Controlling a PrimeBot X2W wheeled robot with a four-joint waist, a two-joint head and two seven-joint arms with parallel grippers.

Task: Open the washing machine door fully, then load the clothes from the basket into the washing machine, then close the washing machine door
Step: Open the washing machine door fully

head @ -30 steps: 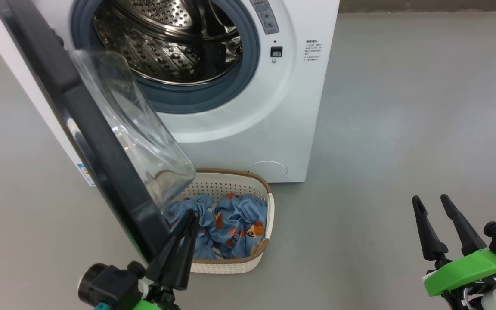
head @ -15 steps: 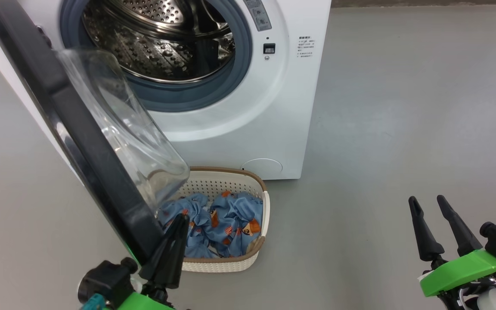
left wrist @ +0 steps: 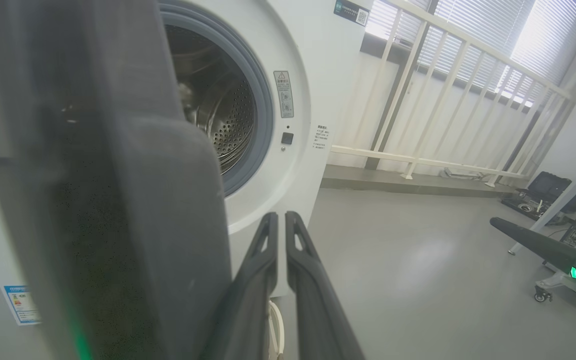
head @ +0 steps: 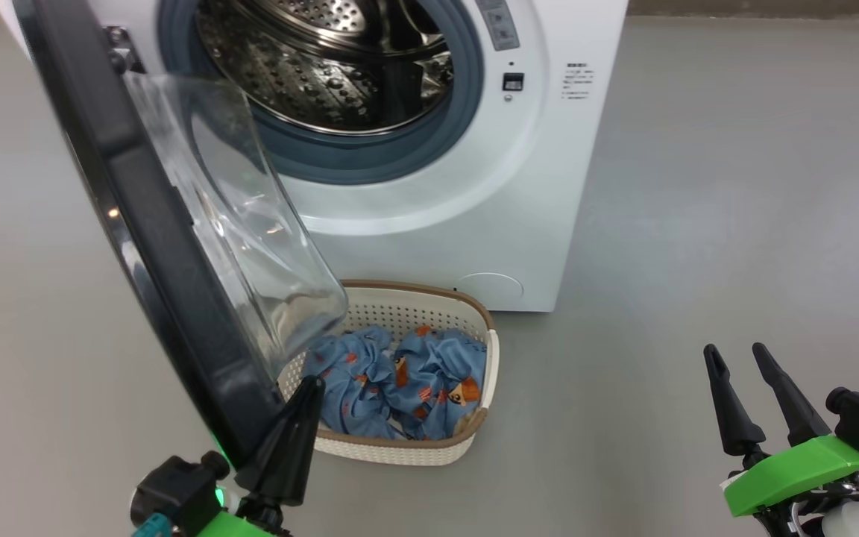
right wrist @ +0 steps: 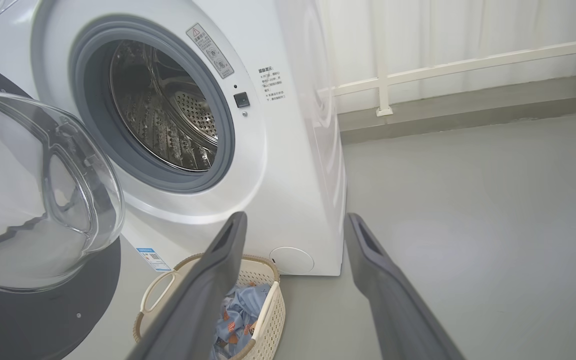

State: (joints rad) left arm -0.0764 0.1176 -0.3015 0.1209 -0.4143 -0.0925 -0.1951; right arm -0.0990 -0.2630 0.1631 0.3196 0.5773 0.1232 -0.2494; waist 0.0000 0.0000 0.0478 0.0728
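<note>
door (head: pixel 148 246) swung slightly wider, left tool (head: pixel 311 386) following

Grey floor (head: pixel 698 186), washing machine (head: pixel 437 239), basket (head: pixel 407 451) just before it

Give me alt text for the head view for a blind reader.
A white washing machine stands with its door swung open and its drum bare. A basket of blue printed clothes sits before it. The shut left gripper is by the door's lower edge; the open right gripper hovers at lower right.
</note>
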